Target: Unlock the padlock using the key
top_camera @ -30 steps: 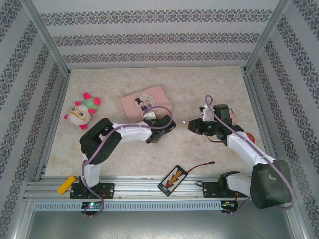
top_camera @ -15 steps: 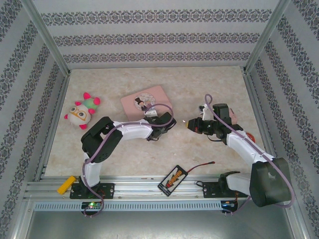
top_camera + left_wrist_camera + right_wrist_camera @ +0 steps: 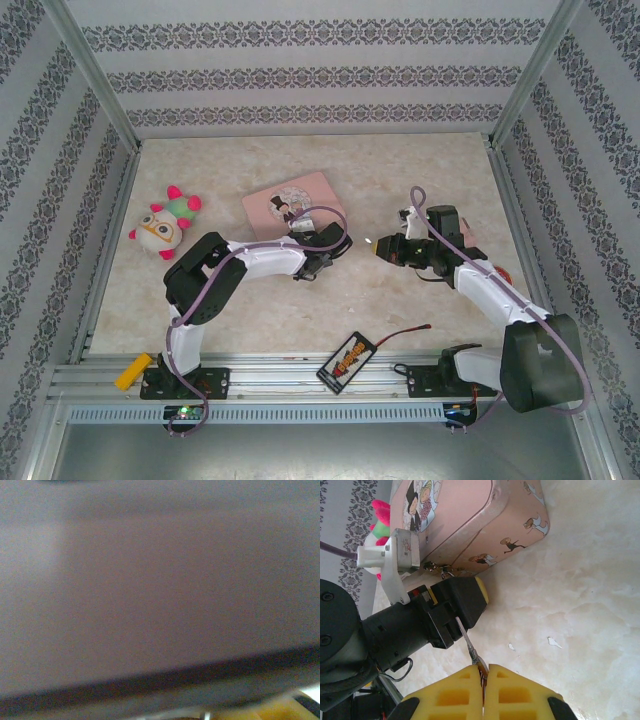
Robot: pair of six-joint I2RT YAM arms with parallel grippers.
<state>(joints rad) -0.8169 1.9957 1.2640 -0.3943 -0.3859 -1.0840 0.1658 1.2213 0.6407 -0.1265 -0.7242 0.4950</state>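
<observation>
I am pinching the key (image 3: 466, 637) tight in my right gripper (image 3: 483, 677). I cannot tell whether my left gripper (image 3: 462, 602) is clamping anything.

On the tabletop (image 3: 300, 310), the tin box (image 3: 292, 205) is set toward the rear, with the plush toy (image 3: 165, 225) well to its left. The left gripper (image 3: 338, 246) is placed just before the tin box, the right gripper (image 3: 375, 246) further right, the key (image 3: 467, 640) between them.

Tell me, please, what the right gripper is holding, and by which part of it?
The key. The shut jaws of the right gripper pinch it by one end, and the thin blade sticks out beyond them.
</observation>
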